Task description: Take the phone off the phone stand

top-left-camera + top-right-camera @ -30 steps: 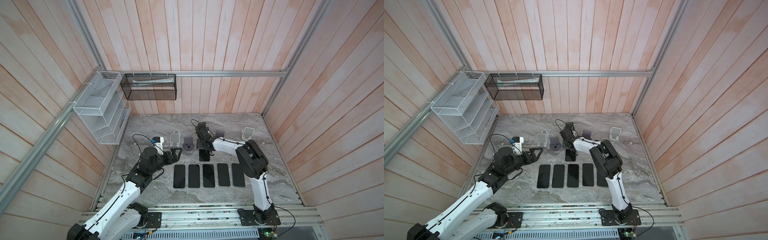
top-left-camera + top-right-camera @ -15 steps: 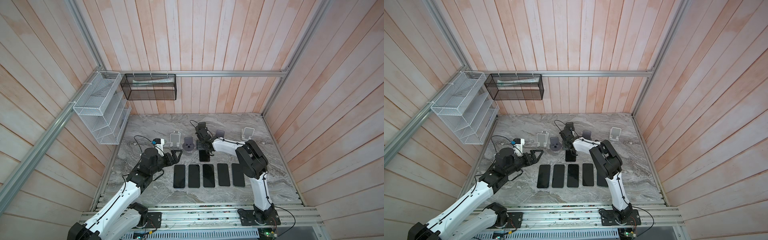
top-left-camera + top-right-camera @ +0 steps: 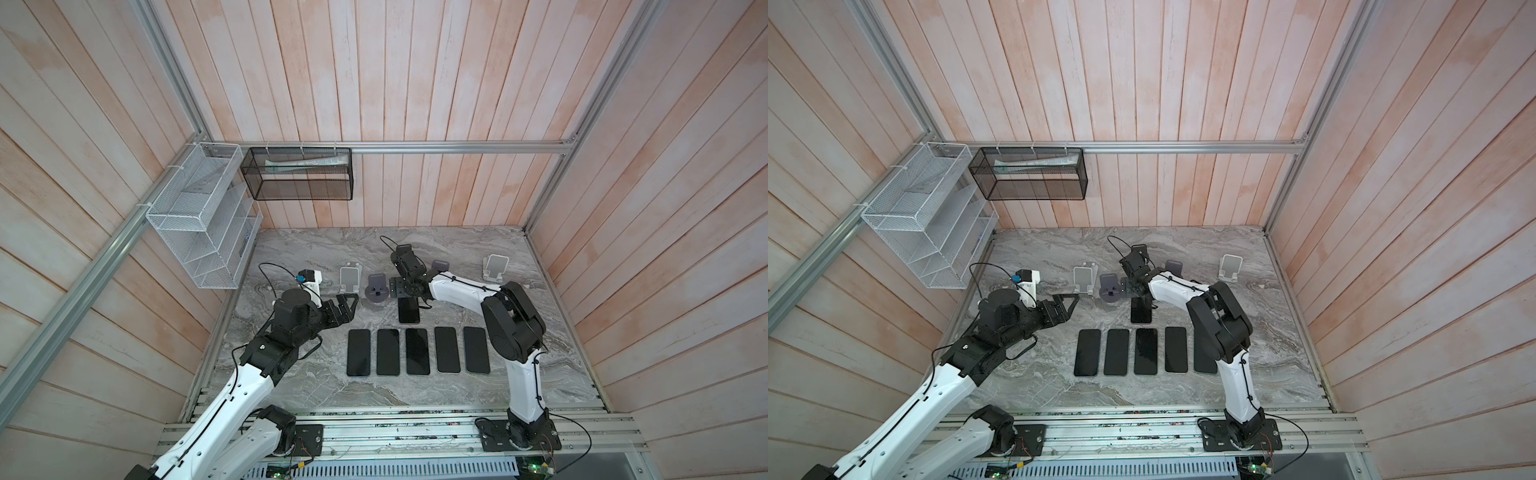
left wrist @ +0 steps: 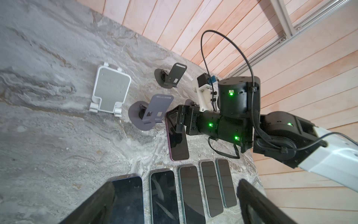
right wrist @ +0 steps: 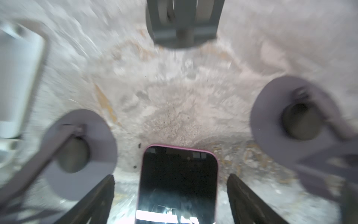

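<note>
A phone with a pink edge (image 3: 408, 311) (image 3: 1140, 311) lies flat, screen up, on the marble table in both top views, just in front of the phone stands. My right gripper (image 3: 402, 287) (image 5: 170, 194) hovers over its far end, open. Its dark fingers (image 5: 96, 199) stand apart on either side of the phone (image 5: 177, 184), with table showing in both gaps. Grey round-based phone stands (image 5: 77, 153) (image 5: 290, 120) flank the phone, both empty. My left gripper (image 3: 348, 305) (image 4: 174, 205) is open and holds nothing, left of the phone (image 4: 178, 145).
Several dark phones lie side by side in a row (image 3: 417, 351) nearer the front edge. Two white stands (image 3: 350, 277) (image 3: 496, 266) and another grey stand (image 3: 439, 265) sit along the back. A white wire rack (image 3: 199, 220) and a black mesh basket (image 3: 301, 174) hang on the walls.
My right gripper's jaws have spread wider, away from the pink-edged phone, which stays flat on the table. The left arm has hardly moved.
</note>
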Tool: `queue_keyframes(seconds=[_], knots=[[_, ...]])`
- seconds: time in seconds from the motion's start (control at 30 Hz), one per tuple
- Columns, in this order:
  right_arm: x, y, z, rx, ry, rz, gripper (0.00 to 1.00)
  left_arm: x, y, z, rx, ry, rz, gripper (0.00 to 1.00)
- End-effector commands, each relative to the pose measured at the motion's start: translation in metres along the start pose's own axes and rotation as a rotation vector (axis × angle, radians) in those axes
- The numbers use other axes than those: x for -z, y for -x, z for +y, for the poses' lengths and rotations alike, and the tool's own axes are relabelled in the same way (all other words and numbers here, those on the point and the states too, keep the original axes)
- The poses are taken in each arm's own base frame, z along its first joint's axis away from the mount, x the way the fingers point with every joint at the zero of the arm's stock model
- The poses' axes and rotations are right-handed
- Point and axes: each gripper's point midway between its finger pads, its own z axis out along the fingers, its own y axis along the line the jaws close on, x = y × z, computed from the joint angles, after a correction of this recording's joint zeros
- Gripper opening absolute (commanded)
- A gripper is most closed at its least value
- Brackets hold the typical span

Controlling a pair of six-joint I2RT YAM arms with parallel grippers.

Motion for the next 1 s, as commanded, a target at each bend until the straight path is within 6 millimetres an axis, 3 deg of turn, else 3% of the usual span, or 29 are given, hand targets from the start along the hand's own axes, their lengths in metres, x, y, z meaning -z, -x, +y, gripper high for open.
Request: queue_keyframes(seconds=[0.0,0.07,0.2,0.33,0.47,0.53,0.6,0.67,0.73,0.87,0.97], knots=[[0.061,0.052,0.006,0.025,0.034,-0.133,0.93,0.018,0.012,0.002,-0.056,0.061,-0.018,1.0],[0.089,0.068,0.004,0.041,0.038,-0.18,0.93,0.026,0.017,-0.001,-0.064,0.069,-0.032,1.0],[0.165,0.084,-0.009,0.054,0.09,-0.322,0.93,0.056,0.043,-0.012,-0.114,0.08,-0.127,1.0],[0.241,0.084,-0.052,0.046,0.046,-0.586,0.98,0.081,0.061,-0.016,-0.145,0.096,-0.225,1.0],[0.293,0.07,-0.1,-0.018,-0.046,-0.821,0.98,0.084,0.068,-0.001,-0.138,0.162,-0.298,1.0],[0.308,0.053,-0.125,-0.063,-0.098,-0.911,0.98,0.085,0.071,0.028,-0.077,0.308,-0.338,1.0],[0.317,0.043,-0.138,-0.025,-0.145,-0.978,0.98,0.079,0.069,0.041,-0.134,0.362,-0.365,1.0],[0.315,0.032,-0.158,-0.027,-0.248,-0.999,0.98,0.064,0.063,0.038,-0.335,0.313,-0.387,1.0],[0.307,0.024,-0.178,-0.06,-0.327,-0.991,0.98,0.057,0.056,0.049,-0.397,0.316,-0.468,1.0],[0.287,0.022,-0.205,-0.092,-0.302,-0.991,0.98,0.067,0.059,0.055,-0.515,0.311,-0.718,1.0],[0.285,0.029,-0.23,-0.114,-0.334,-0.996,0.98,0.077,0.066,0.084,-0.477,0.471,-0.836,1.0]])
